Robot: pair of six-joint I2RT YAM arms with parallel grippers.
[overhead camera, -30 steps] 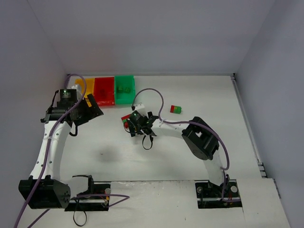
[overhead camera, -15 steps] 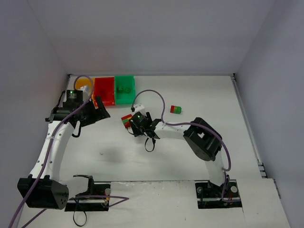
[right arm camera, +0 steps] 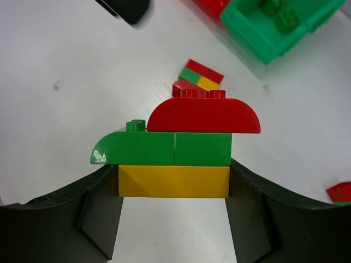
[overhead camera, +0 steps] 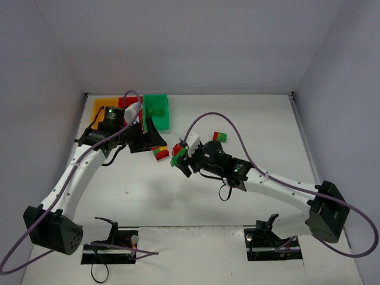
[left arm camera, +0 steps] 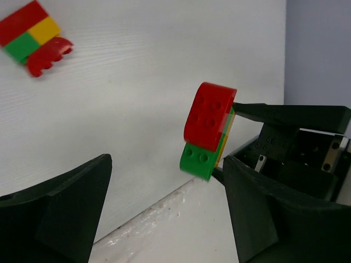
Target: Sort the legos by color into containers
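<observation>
The right arm has just drawn back rightwards and come up off the desk [overhead camera: 249, 119]. A second ago the right gripper [right arm camera: 174, 189] was down low at the bricks. Now its jaws are clamped on the yellow base of a stacked clump [right arm camera: 189, 148], green in the middle and a rounded red brick on top, held clear of the surface.

The left arm has swung right, away from the yellow bin [overhead camera: 101, 108]. The left gripper [left arm camera: 167, 161] now faces that clump with its jaws spread wide and nothing in them.

A second clump [overhead camera: 159, 152] of red, green and yellow lies on the desk just beside the raised one. A red-and-green pair [overhead camera: 219, 137] sits well apart, further right. The green bin [overhead camera: 157, 111] already holds some green bricks, and the red bin [overhead camera: 123, 103] is mostly hidden behind the left arm.

To my eye this is a handover for pulling apart. A three-colour stack can't go in any bin whole, so the left jaws probably need to close on the red cap.
</observation>
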